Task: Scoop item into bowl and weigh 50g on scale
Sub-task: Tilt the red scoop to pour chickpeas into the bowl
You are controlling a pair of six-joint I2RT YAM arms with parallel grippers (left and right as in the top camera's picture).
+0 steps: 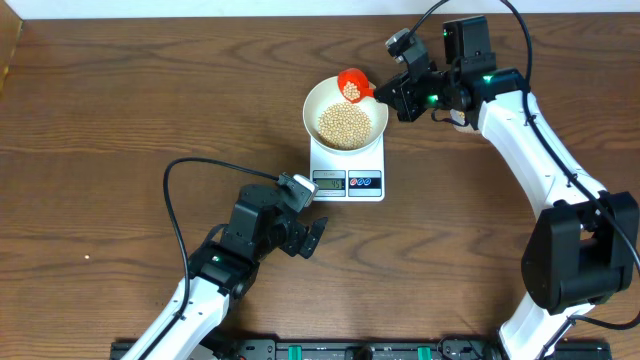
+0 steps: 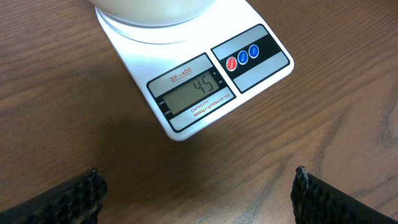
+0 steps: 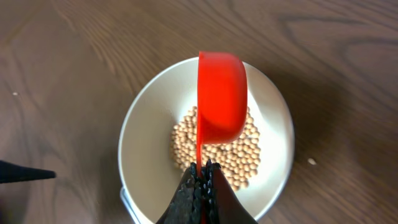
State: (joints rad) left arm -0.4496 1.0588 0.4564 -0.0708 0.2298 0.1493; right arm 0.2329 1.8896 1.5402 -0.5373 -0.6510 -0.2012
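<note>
A white bowl (image 1: 322,100) holding a heap of tan beans (image 1: 345,125) stands on the white scale (image 1: 348,182). In the left wrist view the scale (image 2: 186,56) has a lit display reading 45, and the bowl's underside (image 2: 155,11) shows at the top. My right gripper (image 1: 385,92) is shut on the thin handle of a red scoop (image 1: 352,84) tilted over the bowl's far rim with a few beans in it. In the right wrist view the scoop (image 3: 221,96) hangs above the beans (image 3: 239,155) in the bowl (image 3: 143,130), held in the right gripper (image 3: 202,171). My left gripper (image 1: 318,238) is held open above the table in front of the scale, its fingers (image 2: 323,199) wide apart.
A single stray bean (image 3: 312,162) lies on the wooden table right of the bowl in the right wrist view. Black cables loop over the table by the left arm (image 1: 180,200) and above the right arm (image 1: 520,40).
</note>
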